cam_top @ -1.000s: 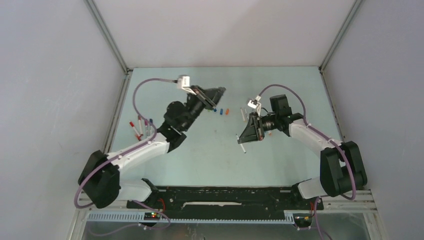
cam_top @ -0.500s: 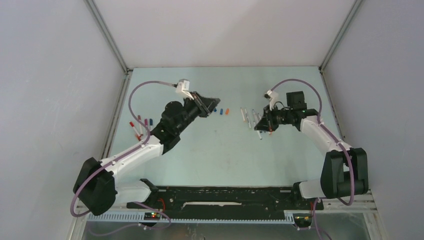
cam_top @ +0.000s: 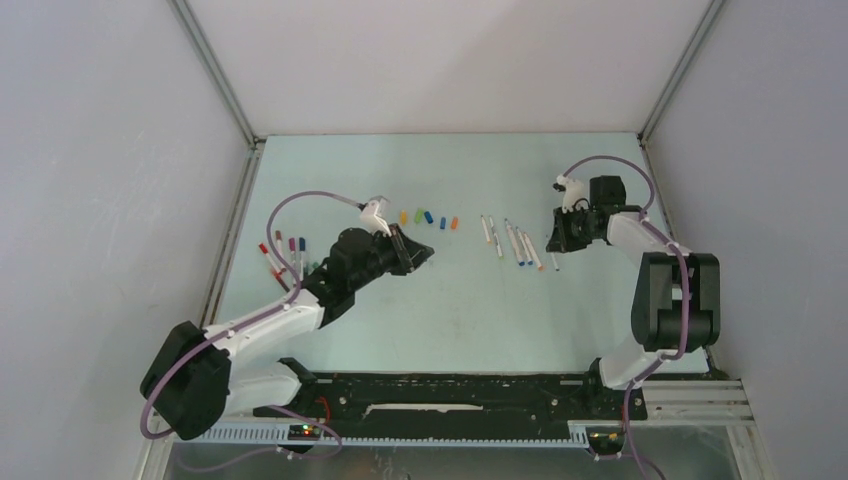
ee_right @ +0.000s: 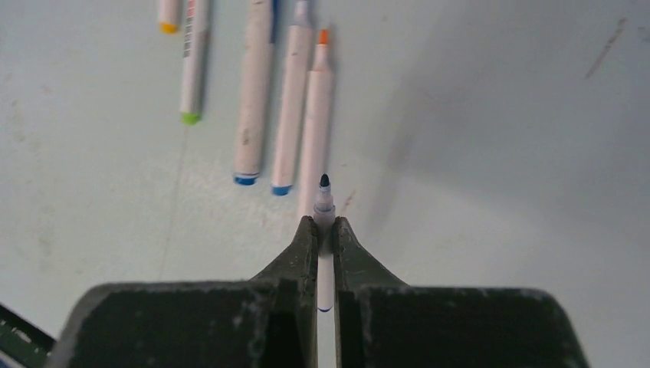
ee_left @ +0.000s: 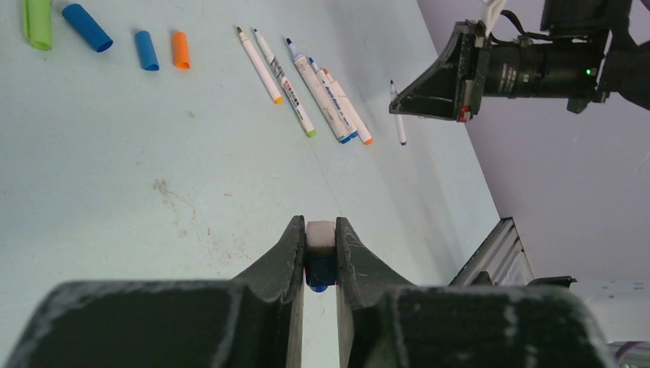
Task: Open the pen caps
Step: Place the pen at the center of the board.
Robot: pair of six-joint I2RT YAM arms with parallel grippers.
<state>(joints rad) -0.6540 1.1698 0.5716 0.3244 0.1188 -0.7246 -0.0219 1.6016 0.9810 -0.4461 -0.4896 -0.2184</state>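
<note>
My left gripper is shut on a short blue pen cap with a pale end, held above the table; in the top view this gripper hangs just near of the cap row. Loose pen caps lie there: green, blue, blue, orange. My right gripper is shut on a thin white pen with a dark tip, low beside the right end of a row of uncapped pens. Seen from above, the right gripper is at the right.
Several capped pens lie at the table's left edge by the left arm. The uncapped pens lie side by side just beyond my right fingers. The cage walls and frame post stand close behind the right arm.
The left gripper has drawn back from the cap row toward the near side, still holding the cap. The right gripper has carried its pen right and farther back to the end of the pen row.
</note>
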